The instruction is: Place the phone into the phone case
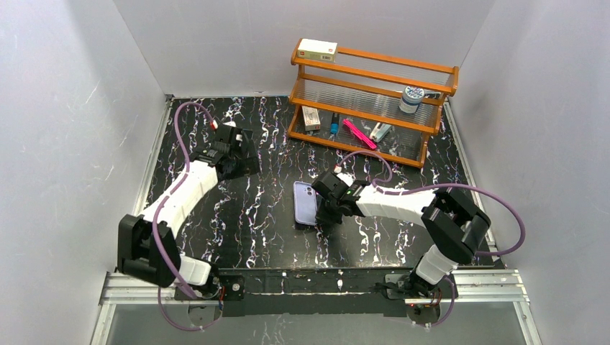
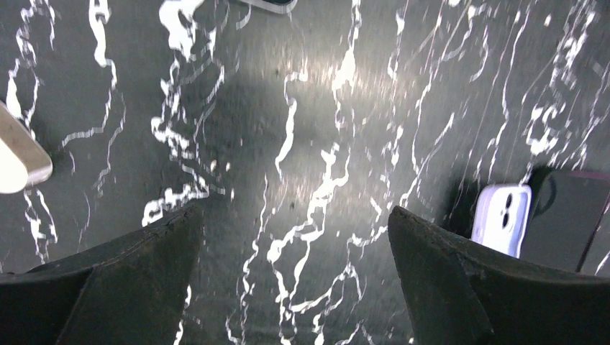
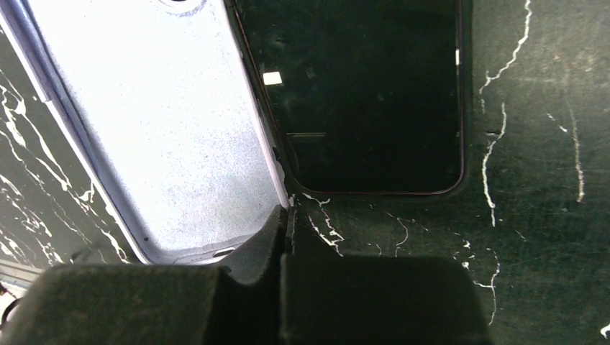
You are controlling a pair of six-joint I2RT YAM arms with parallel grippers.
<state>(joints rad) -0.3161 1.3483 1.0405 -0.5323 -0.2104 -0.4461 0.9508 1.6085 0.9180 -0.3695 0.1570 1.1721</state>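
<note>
We see the right gripper (image 3: 289, 217) fully closed, fingers pressed together with the rim of the phone case between them. Its tips sit at the near end of the phone case (image 3: 165, 129), where the case rim meets the corner of the phone (image 3: 367, 93). Case and phone lie flat, edge to edge, mid-table (image 1: 244, 237). The left gripper (image 2: 295, 237) is spread wide and empty, above the table, well apart from both.
</note>
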